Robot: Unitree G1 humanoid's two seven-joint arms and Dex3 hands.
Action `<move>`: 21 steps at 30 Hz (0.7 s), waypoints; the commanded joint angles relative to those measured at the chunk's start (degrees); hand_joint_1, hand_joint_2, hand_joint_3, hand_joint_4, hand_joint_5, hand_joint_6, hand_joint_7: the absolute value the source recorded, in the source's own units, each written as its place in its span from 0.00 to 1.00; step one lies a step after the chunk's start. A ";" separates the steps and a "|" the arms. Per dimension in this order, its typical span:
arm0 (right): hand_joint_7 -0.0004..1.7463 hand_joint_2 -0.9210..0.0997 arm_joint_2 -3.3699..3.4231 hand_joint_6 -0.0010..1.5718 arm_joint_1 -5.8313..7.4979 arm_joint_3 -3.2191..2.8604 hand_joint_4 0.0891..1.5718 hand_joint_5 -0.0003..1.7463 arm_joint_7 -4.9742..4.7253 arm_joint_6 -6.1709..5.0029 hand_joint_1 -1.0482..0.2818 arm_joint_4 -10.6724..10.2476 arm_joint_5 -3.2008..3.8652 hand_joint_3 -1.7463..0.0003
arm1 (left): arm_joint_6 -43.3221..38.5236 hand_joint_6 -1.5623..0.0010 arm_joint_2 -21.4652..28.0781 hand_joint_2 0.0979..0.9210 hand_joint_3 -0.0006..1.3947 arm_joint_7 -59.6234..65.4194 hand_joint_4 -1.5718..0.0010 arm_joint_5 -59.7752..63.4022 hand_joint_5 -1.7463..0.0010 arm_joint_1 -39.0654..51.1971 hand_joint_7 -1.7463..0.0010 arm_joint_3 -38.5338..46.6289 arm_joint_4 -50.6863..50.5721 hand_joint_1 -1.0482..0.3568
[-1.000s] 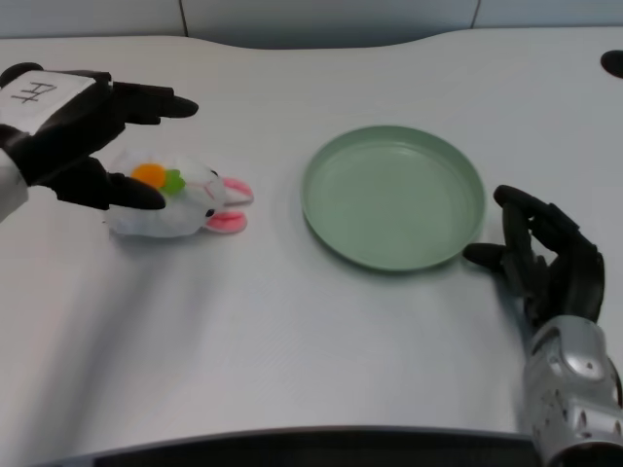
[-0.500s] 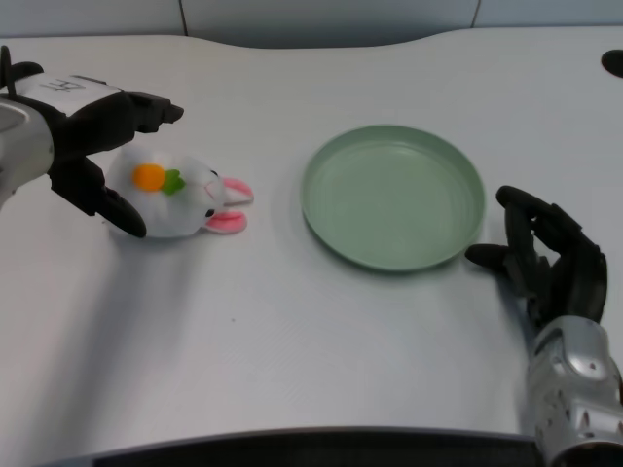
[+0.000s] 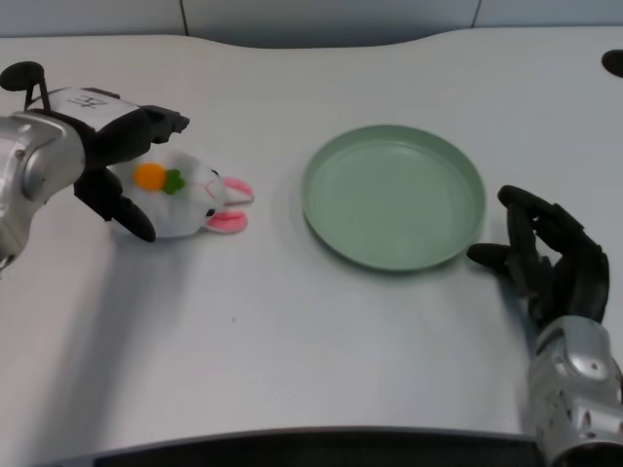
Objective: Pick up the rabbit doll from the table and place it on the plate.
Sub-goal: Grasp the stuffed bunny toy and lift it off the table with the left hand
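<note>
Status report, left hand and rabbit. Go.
Left hand open, reaching for rabbit doll, not lifted. Doll on table, left of plate. Path clear.

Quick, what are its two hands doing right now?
Left hand: open, coming down to the rabbit doll, not lifting it.
Right hand: holds nothing, beside the plate.

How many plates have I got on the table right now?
1. The round pale green plate sits empty right of centre on the white table, right of the white rabbit doll and just beyond the idle right hand. None looks hidden.
</note>
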 commanded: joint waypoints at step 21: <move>0.25 0.00 0.31 0.50 1.75 -0.12 0.45 0.64 0.62 1.23 0.55 -2.93 0.73 0.85 | -2.28 0.92 -10.10 0.95 0.00 16.67 0.93 4.31 0.97 -11.39 0.98 -9.89 29.29 0.02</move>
